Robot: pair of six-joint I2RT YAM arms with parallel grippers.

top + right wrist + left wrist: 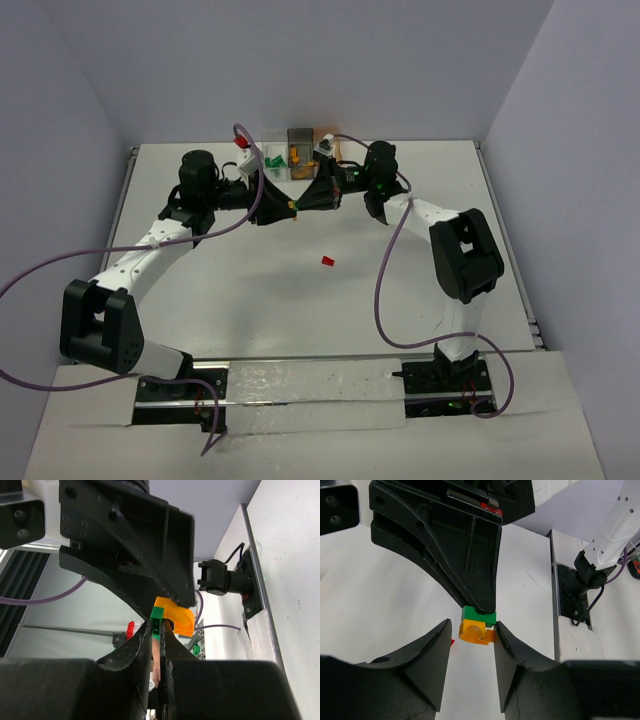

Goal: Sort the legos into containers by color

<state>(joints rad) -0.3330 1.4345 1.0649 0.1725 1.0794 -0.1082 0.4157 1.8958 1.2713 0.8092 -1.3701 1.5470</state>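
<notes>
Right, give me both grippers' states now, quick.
Left gripper: jaws bracket the orange lego, grip cannot be told.
Right gripper: shut on the green lego.

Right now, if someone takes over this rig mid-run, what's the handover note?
Right gripper: shut on a green brick that is stuck to an orange piece, held above the table.
Left gripper: open, fingers flanking that orange piece, not clamped yet.
Done: green legos in the clear container, orange legos in the dark grey container. The orange-tinted container is partly hidden, so its contents can't be told.
Left: pull the pair apart, bin both, then bin the red lego lying loose mid-table.
</notes>
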